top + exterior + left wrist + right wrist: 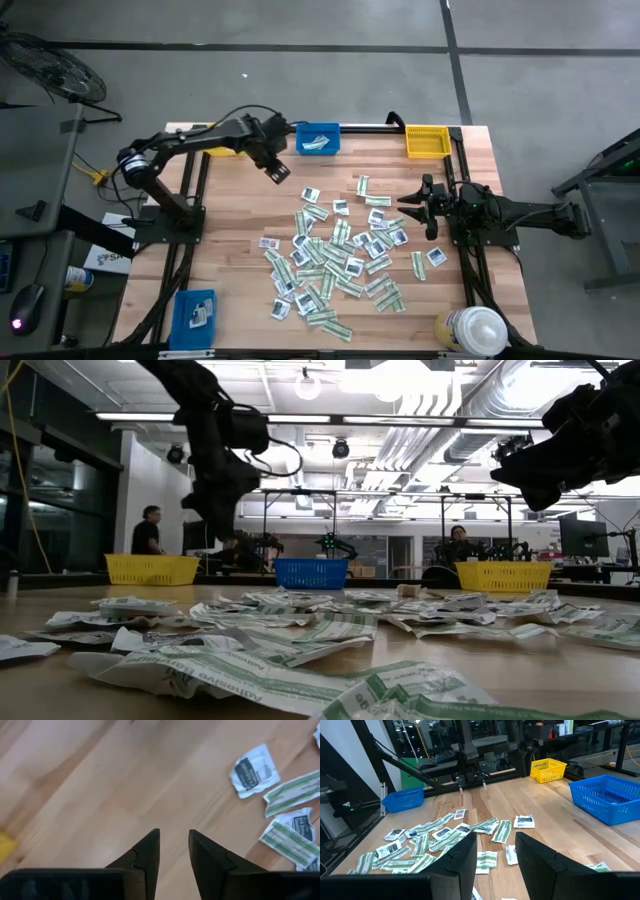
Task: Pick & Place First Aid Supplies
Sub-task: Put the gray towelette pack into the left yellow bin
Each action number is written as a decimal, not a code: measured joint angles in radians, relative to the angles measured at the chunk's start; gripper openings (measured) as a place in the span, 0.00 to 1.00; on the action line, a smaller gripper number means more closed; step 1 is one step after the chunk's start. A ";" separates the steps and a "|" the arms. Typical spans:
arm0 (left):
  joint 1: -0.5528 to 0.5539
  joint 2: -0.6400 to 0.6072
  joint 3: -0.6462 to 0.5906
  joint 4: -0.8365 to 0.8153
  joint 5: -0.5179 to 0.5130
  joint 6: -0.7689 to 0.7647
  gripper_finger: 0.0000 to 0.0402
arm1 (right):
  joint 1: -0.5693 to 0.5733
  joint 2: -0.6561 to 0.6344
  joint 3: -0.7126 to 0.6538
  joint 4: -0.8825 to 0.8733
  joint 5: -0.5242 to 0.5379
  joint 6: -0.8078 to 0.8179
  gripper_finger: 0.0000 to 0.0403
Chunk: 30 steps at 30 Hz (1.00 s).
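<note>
The first aid supplies are many small flat packets, white squares and green-and-white strips, lying loose on the wooden table's middle; they also show in the low view and the right wrist view. My left gripper hangs above bare wood at the pile's far left, pointing steeply down, open and holding nothing. A few packets lie beyond its fingers. My right gripper waits level at the pile's right side, open and holding nothing.
A blue bin with packets and a yellow bin stand at the far edge. Another yellow bin sits partly under my left arm. A blue bin stands near left, a white-capped bottle near right. People are behind the table.
</note>
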State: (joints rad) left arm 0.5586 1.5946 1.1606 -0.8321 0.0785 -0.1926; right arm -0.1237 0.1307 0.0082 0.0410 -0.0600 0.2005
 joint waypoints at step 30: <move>-0.174 0.418 0.373 -0.057 -0.007 0.021 0.25 | 0.000 0.000 0.000 0.000 0.000 0.000 0.32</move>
State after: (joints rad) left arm 0.3847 2.0128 1.5334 -0.8893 0.0717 -0.1712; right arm -0.1238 0.1307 0.0084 0.0406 -0.0601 0.2005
